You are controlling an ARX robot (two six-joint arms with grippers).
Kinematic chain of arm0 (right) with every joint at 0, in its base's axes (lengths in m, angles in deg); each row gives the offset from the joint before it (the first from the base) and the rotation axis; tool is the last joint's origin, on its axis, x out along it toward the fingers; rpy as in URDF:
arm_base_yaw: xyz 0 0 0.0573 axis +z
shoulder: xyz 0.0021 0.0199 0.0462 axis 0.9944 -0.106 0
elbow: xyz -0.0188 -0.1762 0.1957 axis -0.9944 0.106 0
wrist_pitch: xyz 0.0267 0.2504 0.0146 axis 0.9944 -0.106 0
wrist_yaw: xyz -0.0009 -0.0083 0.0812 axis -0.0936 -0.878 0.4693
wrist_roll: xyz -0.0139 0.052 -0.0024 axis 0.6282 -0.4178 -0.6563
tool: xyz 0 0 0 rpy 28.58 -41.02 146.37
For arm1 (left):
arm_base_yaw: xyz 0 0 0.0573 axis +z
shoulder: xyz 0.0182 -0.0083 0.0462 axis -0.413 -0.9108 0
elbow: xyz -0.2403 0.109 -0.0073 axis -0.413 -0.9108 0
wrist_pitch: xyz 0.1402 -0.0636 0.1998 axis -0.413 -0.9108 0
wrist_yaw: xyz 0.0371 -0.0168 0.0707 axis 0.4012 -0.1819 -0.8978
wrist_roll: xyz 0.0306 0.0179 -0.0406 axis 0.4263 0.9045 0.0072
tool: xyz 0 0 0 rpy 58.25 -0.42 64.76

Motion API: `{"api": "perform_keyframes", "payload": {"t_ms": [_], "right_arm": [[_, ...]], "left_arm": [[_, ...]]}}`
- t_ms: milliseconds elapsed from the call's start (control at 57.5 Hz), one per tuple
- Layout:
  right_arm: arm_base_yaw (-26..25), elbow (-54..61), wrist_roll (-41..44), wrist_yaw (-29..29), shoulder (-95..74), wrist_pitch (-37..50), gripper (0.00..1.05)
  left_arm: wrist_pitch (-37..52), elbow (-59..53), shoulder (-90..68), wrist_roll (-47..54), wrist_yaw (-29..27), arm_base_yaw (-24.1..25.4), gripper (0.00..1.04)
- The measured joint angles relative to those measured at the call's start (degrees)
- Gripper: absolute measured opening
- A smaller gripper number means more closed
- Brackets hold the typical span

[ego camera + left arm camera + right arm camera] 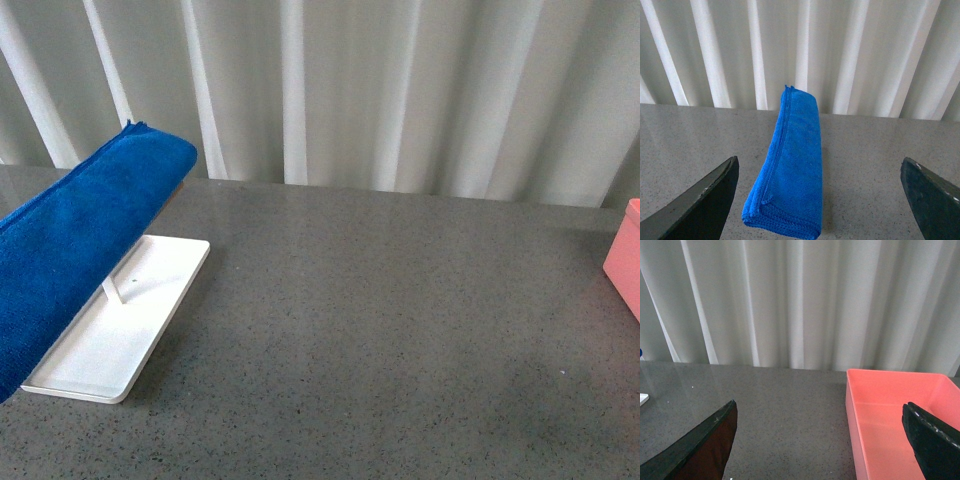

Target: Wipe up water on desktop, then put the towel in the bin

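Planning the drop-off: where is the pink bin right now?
The bin sits on the desktop at the front view's right edge, opposite the towel on the left.

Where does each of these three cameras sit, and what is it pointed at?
Front view: on the robot's body, facing across the desktop to the curtain; no arm shows.
Left wrist view: on the left arm, facing the towel; open fingers show.
Right wrist view: on the right arm, facing the bin; open fingers show.
Shared: front view also shows towel and bin.

You get only a corner of the salmon-pink straight-sided bin (626,258); bright blue fluffy microfibre towel (70,240), edge-cropped, hides part of flat white tray (110,350) beneath.
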Motion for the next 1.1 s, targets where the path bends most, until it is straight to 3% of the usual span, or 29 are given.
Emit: {"api": "perform_keyframes", "payload": {"t_ms": [174, 209, 243, 296, 383, 591, 713, 1096], "right_arm": [[0.0, 0.0, 0.0, 0.0, 0.0, 0.0, 0.98], [0.0, 0.0, 0.0, -0.02, 0.0, 0.0, 0.98], [0.0, 0.0, 0.0, 0.0, 0.0, 0.0, 0.98], [0.0, 0.0, 0.02, 0.24, 0.02, 0.0, 0.98], [0.0, 0.0, 0.0, 0.11, 0.02, 0.0, 0.98], [0.0, 0.0, 0.0, 0.09, 0.04, 0.0, 0.98], [0.0, 0.0, 0.0, 0.04, 0.04, 0.0, 0.98], [0.0, 0.0, 0.0, 0.02, 0.04, 0.0, 0.98]], "left_arm": [[0.24, -0.04, -0.15, -0.17, 1.22, 0.26, 0.98], [3.23, -0.31, -1.44, -2.47, 8.2, 2.29, 0.98], [9.44, -0.37, -3.98, -4.98, 19.17, 5.81, 0.98], [14.95, -0.35, -6.56, -7.8, 29.42, 7.21, 0.98], [21.51, -0.09, -11.58, -9.62, 35.69, 6.12, 0.98], [37.64, 4.57, -35.01, -6.82, 29.33, -1.51, 0.98], [38.93, 14.03, -49.64, -2.34, 25.68, -3.15, 0.98], [19.06, 54.73, -88.37, 16.44, 9.27, -3.87, 0.98]]}}
